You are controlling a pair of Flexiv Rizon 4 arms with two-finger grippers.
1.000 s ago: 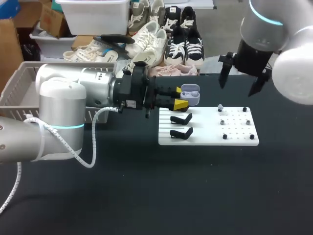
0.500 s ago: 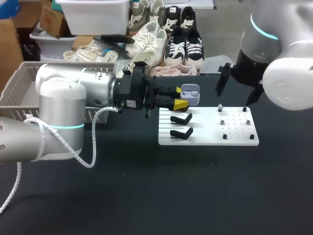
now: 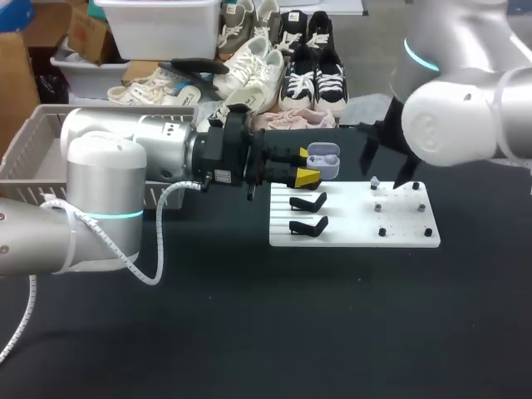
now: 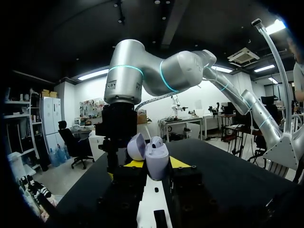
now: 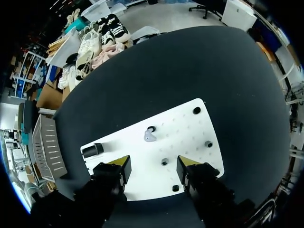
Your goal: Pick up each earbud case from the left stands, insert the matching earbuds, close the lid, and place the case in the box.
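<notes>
Item 1, my L claw: pinching the earbud case from two sides, held off the table over the far-left corner of the white board. Lid up; can't tell whether a bud already sits inside. Item 2, my R claw: fingers spread, nothing betw. them, hanging above the board's far-right part. Item 3, earbud: one small grey piece near the board's far edge, right of the case, just below the R claw. Item 4, stands: three black ones on the board's left part, on the near side of the case, all w/o cases. Item 5, pegs: black, dotted over the board's right part. Item 6, basket: far left, behind my L arm, well apart from the case. Step in hand, as I judge it: insert stage, case presented open, bud not yet picked. Next move calls for: R claw straight down over the bud, close w/o nudging it aside, lift, carry left to the open case, seat it. L claw only needs to hold firm. Lid-closing and boxing not yet done.
</notes>
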